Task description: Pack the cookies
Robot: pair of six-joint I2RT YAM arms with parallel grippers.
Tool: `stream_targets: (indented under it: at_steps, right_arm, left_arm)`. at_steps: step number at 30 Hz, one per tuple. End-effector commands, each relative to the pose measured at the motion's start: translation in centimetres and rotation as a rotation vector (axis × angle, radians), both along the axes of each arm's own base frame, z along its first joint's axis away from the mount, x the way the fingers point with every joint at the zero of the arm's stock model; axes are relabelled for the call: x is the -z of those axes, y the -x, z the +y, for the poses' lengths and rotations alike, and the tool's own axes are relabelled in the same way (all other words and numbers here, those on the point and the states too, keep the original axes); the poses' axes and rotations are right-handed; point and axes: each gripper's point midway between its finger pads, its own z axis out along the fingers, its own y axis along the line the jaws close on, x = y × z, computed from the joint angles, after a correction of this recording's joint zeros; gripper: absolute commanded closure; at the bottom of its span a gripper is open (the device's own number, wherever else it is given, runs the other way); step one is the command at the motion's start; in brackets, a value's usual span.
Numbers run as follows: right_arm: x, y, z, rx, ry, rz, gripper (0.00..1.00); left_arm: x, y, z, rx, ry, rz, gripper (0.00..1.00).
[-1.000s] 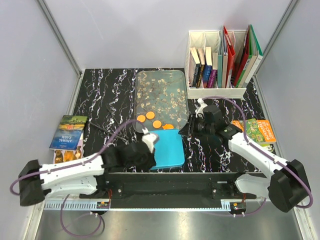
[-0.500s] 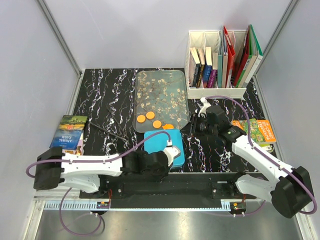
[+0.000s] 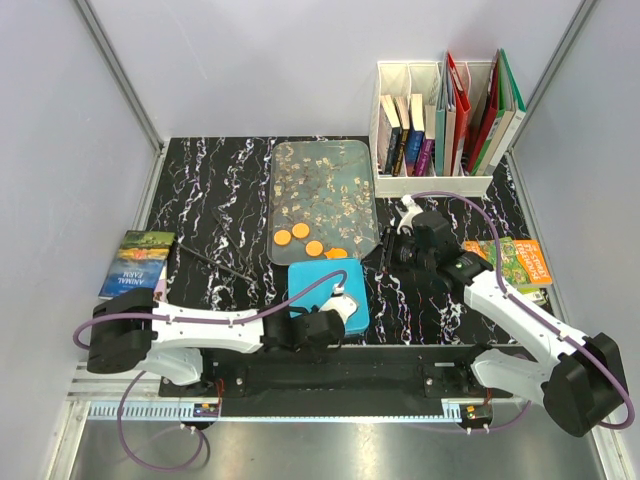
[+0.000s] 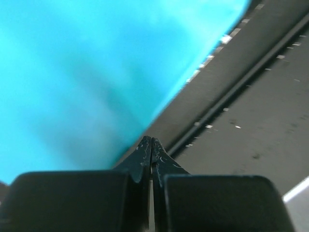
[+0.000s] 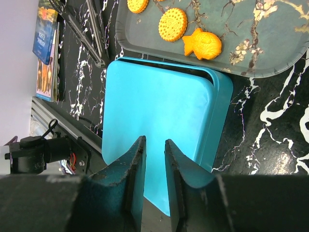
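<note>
Several orange cookies [image 3: 300, 231] lie at the near end of a clear floral tray [image 3: 322, 160]. The right wrist view shows two round ones [image 5: 173, 24] and a fish-shaped one [image 5: 203, 44]. A closed cyan box [image 3: 318, 282] sits just in front of the tray and also shows in the right wrist view [image 5: 159, 106]. My left gripper [image 3: 343, 308] is shut and empty at the box's near edge; in its wrist view the tips [image 4: 151, 141] meet beside the cyan surface [image 4: 87, 72]. My right gripper [image 3: 384, 254] hovers right of the box, slightly open and empty [image 5: 154, 141].
Black tongs [image 3: 215, 255] lie left of the tray and also show in the right wrist view [image 5: 94, 29]. A book [image 3: 135, 265] lies at the far left and another [image 3: 515, 262] at the right. A white file holder with books [image 3: 440, 120] stands at the back right.
My left arm has come down a little and turned, by the box's near edge. The right arm has barely moved.
</note>
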Motion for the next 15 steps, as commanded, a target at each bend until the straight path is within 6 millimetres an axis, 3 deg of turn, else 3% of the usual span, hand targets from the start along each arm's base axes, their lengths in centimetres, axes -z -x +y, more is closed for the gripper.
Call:
stream_targets:
  at_steps: [1, 7, 15]
  right_arm:
    - [-0.9, -0.4, -0.2, 0.01, 0.004, -0.04, 0.7]
    - [-1.2, -0.4, -0.2, 0.012, -0.004, -0.045, 0.71]
    - [-1.4, -0.2, -0.3, 0.013, -0.007, -0.048, 0.7]
  left_arm:
    - [-2.0, -2.2, -0.7, -0.081, 0.038, -0.112, 1.0]
    - [-2.6, -3.4, -0.5, -0.124, 0.036, -0.166, 1.0]
    - [-3.9, -3.1, -1.3, -0.112, 0.085, -0.162, 1.0]
